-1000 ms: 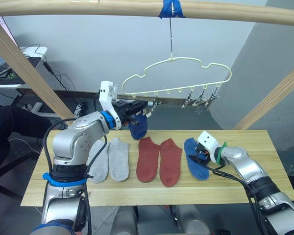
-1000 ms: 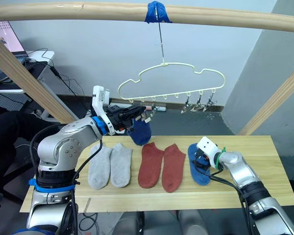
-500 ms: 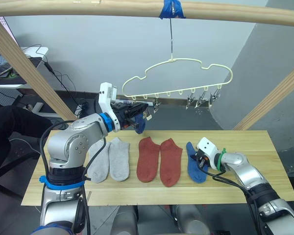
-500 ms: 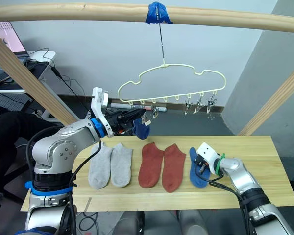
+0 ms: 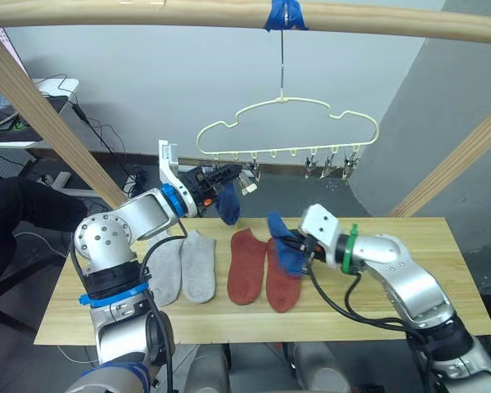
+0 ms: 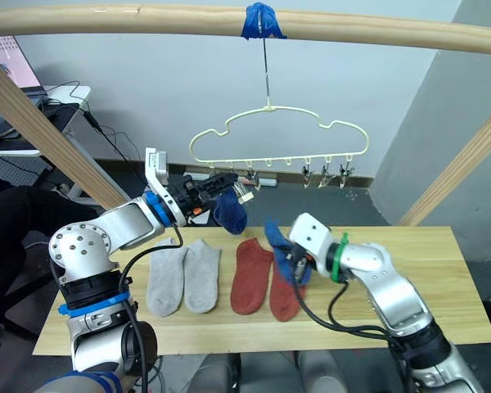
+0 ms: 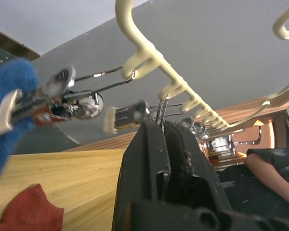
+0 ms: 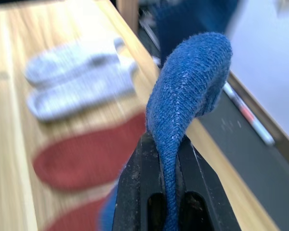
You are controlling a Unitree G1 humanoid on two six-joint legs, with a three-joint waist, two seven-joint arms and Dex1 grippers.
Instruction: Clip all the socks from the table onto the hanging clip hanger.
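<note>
On the bench [image 5: 409, 315] lie two grey socks [image 5: 184, 266] and two red socks [image 5: 266, 268], and above the red pair the right tool [image 5: 297, 248] is clamped on a blue sock [image 5: 285, 241], lifted clear of the wood. Farther back, the left tool [image 5: 219, 176] pinches a silver clip [image 7: 127, 117] of the clip hanger [image 5: 286, 131], its fingers narrow, beside a second blue sock [image 5: 228, 205] that hangs from the neighbouring clip.

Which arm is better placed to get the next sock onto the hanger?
The right. Its gripper already holds a blue sock lifted above the table, while the left gripper is up at the clip hanger, by a clipped blue sock.
</note>
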